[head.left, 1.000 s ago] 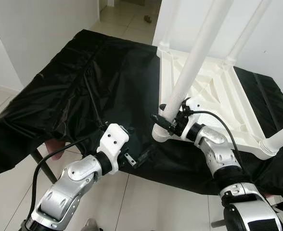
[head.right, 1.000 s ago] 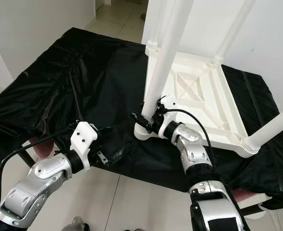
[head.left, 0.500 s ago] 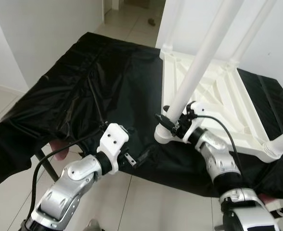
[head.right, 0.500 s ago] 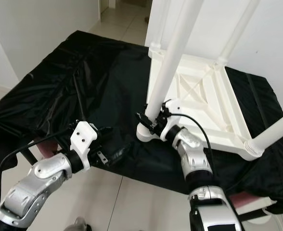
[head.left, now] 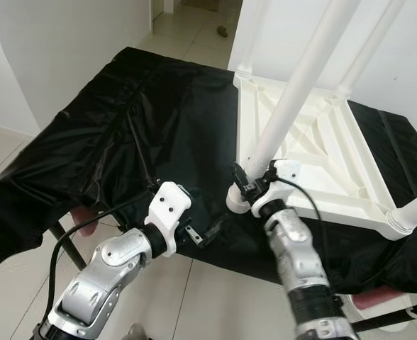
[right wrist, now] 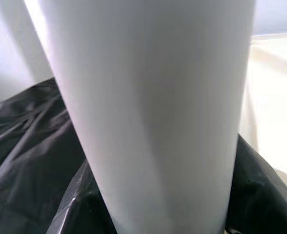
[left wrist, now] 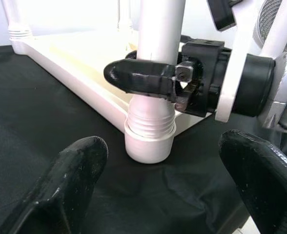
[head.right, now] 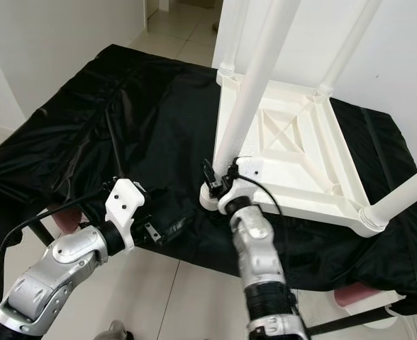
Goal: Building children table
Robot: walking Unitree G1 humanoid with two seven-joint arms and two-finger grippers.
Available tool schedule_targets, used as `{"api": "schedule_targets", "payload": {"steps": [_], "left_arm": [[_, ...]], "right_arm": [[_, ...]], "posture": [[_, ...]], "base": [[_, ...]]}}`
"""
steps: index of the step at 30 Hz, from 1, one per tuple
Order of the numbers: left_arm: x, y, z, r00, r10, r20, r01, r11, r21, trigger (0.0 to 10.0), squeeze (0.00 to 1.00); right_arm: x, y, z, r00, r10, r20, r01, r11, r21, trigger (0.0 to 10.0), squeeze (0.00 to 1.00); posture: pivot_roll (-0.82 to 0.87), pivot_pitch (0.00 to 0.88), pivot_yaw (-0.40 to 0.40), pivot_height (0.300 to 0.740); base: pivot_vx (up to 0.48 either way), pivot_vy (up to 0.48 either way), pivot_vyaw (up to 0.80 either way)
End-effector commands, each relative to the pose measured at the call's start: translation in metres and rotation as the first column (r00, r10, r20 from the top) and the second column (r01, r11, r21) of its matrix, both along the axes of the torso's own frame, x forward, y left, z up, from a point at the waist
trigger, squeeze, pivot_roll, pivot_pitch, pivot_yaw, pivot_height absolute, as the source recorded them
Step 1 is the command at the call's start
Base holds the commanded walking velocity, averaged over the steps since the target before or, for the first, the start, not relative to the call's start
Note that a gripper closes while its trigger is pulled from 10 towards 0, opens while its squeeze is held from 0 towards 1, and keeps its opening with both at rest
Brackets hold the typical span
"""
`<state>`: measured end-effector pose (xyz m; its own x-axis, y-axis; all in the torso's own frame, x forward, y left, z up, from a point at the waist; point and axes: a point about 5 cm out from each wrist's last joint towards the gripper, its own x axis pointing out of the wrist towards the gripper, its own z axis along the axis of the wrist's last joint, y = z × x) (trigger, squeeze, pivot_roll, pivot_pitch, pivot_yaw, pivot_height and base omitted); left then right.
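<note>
Eye view: right hand (head.left: 245, 183) clamped round white table leg (head.left: 293, 92) just above corner socket of upturned tabletop (head.left: 322, 152) on black-draped counter (head.left: 123, 120) | left wrist view: left hand (left wrist: 158, 170) wide open, empty, leg socket (left wrist: 150, 134) ahead | tip: twist straight, keep leg upright.

Wide black cloth (head.left: 123, 134) lay open beside the upturned white table (head.left: 322, 152). Its near leg (head.left: 293, 92) rose steeply, ringed at the base by the right gripper (left wrist: 153, 80). The left gripper (left wrist: 168, 195) faced that blocked corner, fingers spread apart.
</note>
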<state>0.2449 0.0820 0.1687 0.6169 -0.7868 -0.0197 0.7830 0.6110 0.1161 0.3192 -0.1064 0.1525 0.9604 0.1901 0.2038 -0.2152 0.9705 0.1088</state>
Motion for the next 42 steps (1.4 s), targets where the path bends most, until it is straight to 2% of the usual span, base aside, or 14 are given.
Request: {"api": "schedule_targets", "payload": {"steps": [1, 5, 6, 8, 12, 14, 15, 21, 22, 25, 26, 38, 39, 42], "left_arm": [[-0.002, -0.004, -0.003, 0.999, -0.045, -0.010, 0.045, 0.999, -0.004, 10.0, 0.00], [-0.002, -0.005, -0.002, 0.999, -0.040, -0.010, 0.040, 0.999, -0.015, 10.0, 0.00], [-0.002, -0.005, -0.002, 0.999, -0.040, -0.010, 0.040, 0.999, -0.018, 10.0, 0.00], [-0.002, -0.006, -0.002, 0.999, -0.042, -0.010, 0.042, 0.999, -0.018, 10.0, 0.00], [-0.001, -0.006, -0.002, 0.999, -0.045, -0.007, 0.045, 0.999, -0.017, 10.0, 0.00], [-0.001, -0.006, -0.001, 0.999, -0.046, -0.006, 0.046, 0.999, -0.017, 10.0, 0.00], [0.000, -0.006, -0.001, 0.999, -0.046, -0.005, 0.046, 0.999, -0.016, 10.0, 0.00], [0.000, -0.005, 0.000, 0.999, -0.047, -0.003, 0.047, 0.999, -0.015, 10.0, 0.00], [0.000, -0.005, 0.000, 0.999, -0.045, -0.003, 0.045, 0.999, -0.016, 10.0, 0.00], [0.001, -0.005, 0.000, 0.999, -0.044, -0.003, 0.044, 0.999, -0.016, 10.0, 0.00], [0.000, -0.005, 0.000, 0.999, -0.044, -0.002, 0.044, 0.999, -0.017, 10.0, 0.00], [0.001, -0.005, 0.003, 0.999, -0.046, 0.007, 0.046, 0.999, -0.015, 10.0, 0.00], [0.001, -0.005, 0.003, 0.999, -0.046, 0.008, 0.046, 0.999, -0.015, 10.0, 0.00], [0.001, -0.005, 0.003, 0.999, -0.046, 0.009, 0.046, 0.999, -0.015, 10.0, 0.00]], "right_arm": [[-0.005, -0.004, -0.015, 0.991, -0.097, -0.096, 0.101, 0.994, 0.046, 0.0, 0.00], [-0.007, 0.004, -0.008, 0.989, -0.109, -0.096, 0.116, 0.990, 0.078, 0.0, 0.00], [-0.007, 0.001, -0.006, 0.990, -0.116, -0.083, 0.122, 0.990, 0.072, 9.8, 0.00], [-0.005, -0.005, -0.005, 0.990, -0.117, -0.074, 0.122, 0.991, 0.054, 10.0, 0.00], [-0.003, -0.014, -0.006, 0.995, -0.070, -0.070, 0.072, 0.997, 0.027, 10.0, 0.00], [-0.001, -0.019, -0.005, 0.997, -0.048, -0.061, 0.049, 0.999, 0.010, 10.0, 0.36], [0.000, -0.021, -0.006, 0.998, -0.004, -0.066, 0.006, 1.000, 0.019, 10.0, 1.00], [0.003, -0.027, -0.002, 0.955, 0.291, -0.048, -0.295, 0.948, -0.117, 10.0, 1.00], [0.003, -0.027, -0.002, 0.945, 0.324, -0.049, -0.328, 0.934, -0.145, 10.0, 0.63], [0.003, -0.027, -0.002, 0.938, 0.344, -0.048, -0.347, 0.923, -0.164, 10.0, 0.63], [0.003, -0.028, -0.002, 0.928, 0.368, -0.052, -0.371, 0.911, -0.180, 10.0, 0.00], [0.028, -0.025, -0.003, 0.823, 0.556, -0.120, -0.565, 0.775, -0.282, 10.0, 0.00], [0.030, -0.025, -0.004, 0.821, 0.556, -0.132, -0.568, 0.773, -0.283, 3.8, 0.00], [0.032, -0.027, -0.009, 0.817, 0.553, -0.165, -0.576, 0.767, -0.283, 0.0, 0.00]], "posture": [[0.14, 0.092, -0.128, 0.740], [0.14, 0.087, -0.128, 0.740], [0.14, 0.087, -0.128, 0.740], [0.14, 0.080, -0.127, 0.740], [0.14, 0.077, -0.123, 0.740], [0.14, 0.077, -0.123, 0.740], [0.14, 0.073, -0.121, 0.740], [0.14, 0.068, -0.123, 0.740], [0.14, 0.067, -0.123, 0.740], [0.14, 0.067, -0.123, 0.740], [0.14, 0.067, -0.123, 0.740], [0.16, 0.054, -0.114, 0.740], [0.16, 0.053, -0.112, 0.740], [0.17, 0.055, -0.111, 0.740]], "base": [[0.000, 0.000, 0.00], [0.000, 0.000, 0.00], [0.000, 0.000, 0.00], [0.000, 0.000, 0.00], [0.000, 0.000, 0.00], [0.000, 0.000, 0.00], [0.000, 0.000, 0.00], [0.000, 0.000, 0.00], [0.000, 0.000, 0.00], [0.000, 0.000, 0.00], [0.000, 0.000, 0.00], [0.000, 0.000, 0.00], [0.000, 0.000, 0.00], [0.000, 0.000, 0.00]]}}
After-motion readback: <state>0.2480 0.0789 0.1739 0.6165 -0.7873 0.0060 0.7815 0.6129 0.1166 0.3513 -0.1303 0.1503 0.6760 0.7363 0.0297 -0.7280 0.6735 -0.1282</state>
